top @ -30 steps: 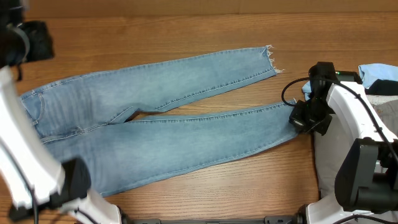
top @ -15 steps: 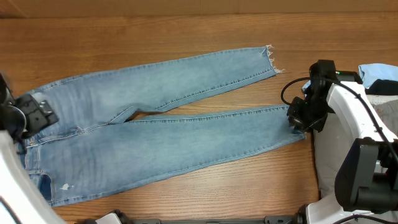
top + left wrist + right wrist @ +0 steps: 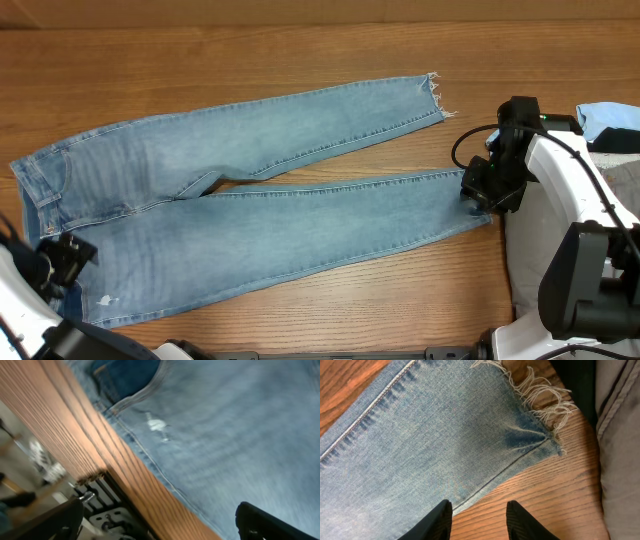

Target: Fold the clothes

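Note:
The light-blue denim jeans (image 3: pixel 250 190) lie flat across the wooden table, waist to the left and both legs running right. My left gripper (image 3: pixel 62 258) hovers at the waist's front corner near the table edge. In the left wrist view its jaws (image 3: pixel 160 525) stand wide open over denim (image 3: pixel 225 435) and wood, holding nothing. My right gripper (image 3: pixel 480 192) sits at the near leg's frayed hem (image 3: pixel 540 395). Its fingertips (image 3: pixel 440 520) are apart, one over the denim edge, with bare wood between them.
At the right edge lie other garments: a sky-blue one (image 3: pixel 605 118), a black one (image 3: pixel 575 380) and a grey one (image 3: pixel 620 460) close beside the hem. The table's front edge (image 3: pixel 125 490) and a metal mount (image 3: pixel 107 515) are under my left gripper.
My left gripper opened, came down and moved toward the front edge; the waist now lies flat. My right gripper opened off the hem.

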